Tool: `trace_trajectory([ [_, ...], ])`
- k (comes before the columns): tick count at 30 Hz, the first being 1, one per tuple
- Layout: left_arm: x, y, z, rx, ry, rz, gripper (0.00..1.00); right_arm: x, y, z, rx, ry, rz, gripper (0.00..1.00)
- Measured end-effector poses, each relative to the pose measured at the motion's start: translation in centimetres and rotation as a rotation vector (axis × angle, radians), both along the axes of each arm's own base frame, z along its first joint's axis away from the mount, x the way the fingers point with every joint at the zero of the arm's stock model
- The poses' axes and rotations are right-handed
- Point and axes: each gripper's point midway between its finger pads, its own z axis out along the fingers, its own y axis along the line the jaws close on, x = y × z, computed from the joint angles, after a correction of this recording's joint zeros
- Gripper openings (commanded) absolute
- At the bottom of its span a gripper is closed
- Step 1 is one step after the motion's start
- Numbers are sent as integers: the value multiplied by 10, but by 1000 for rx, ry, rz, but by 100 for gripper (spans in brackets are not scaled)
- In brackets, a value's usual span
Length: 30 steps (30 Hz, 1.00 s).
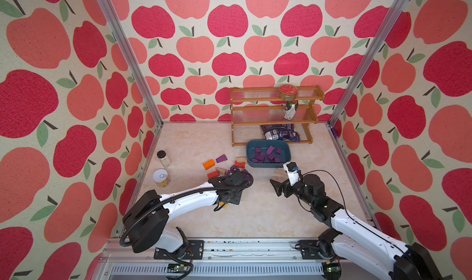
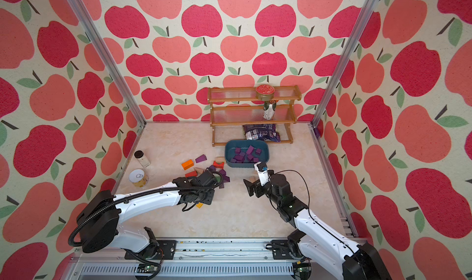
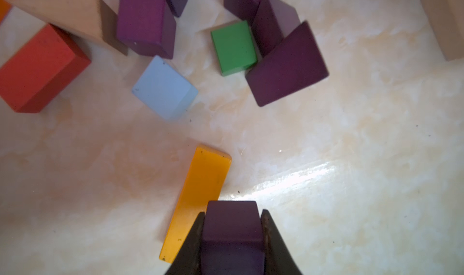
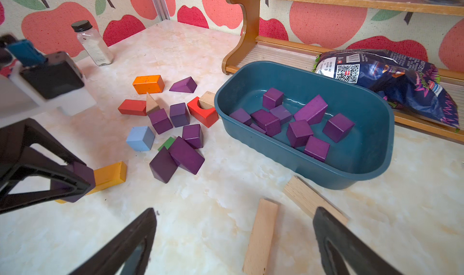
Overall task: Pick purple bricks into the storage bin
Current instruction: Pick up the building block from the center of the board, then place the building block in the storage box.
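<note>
Purple brick (image 3: 232, 246) is clamped tight in your left gripper (image 3: 232, 214) beside the yellow block (image 3: 198, 198); your right gripper (image 4: 234, 212) hangs wide apart near the storage bin (image 4: 386, 135).

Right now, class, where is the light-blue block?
Right wrist view: the light-blue block lies left of the bin, beside a purple cube, near the green block.

The left gripper (image 3: 232, 214) is clamped on a dark purple cube (image 3: 232, 232), with black fingers (image 3: 192, 243) pressed against two opposite sides of it. Just beside the cube, a long yellow block (image 3: 199, 196) lies flat on the pale marbled desk (image 3: 351, 148). Farther out sit a light-blue block (image 3: 164, 88) and a green block (image 3: 233, 47) touching a big purple block (image 3: 287, 67). A wooden wedge (image 3: 70, 15) lies between a red block (image 3: 40, 67) and a second purple cube (image 3: 145, 22).
</note>
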Motion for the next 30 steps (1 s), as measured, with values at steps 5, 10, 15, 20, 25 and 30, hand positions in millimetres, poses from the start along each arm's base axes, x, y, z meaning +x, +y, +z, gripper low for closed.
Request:
trace_trajectory([
  [5, 24, -10, 23, -38, -51, -15, 27, 1, 0, 1, -2, -8, -1, 99],
  [10, 47, -20, 33, -48, -74, -35, 27, 1, -3, 2, -4, -16, -16, 99],
  [15, 61, -26, 36, -53, -88, -55, 27, 3, -6, 0, -10, -20, -35, 99],
  [20, 76, -37, 47, -72, -120, -80, 27, 4, -9, 0, -14, -24, -51, 99],
  [25, 94, -45, 69, -107, -181, -96, 27, 6, -12, -1, -21, -28, -71, 99],
  [30, 122, -53, 91, -153, -254, -94, 27, 6, -15, 0, -22, -34, -83, 99],
])
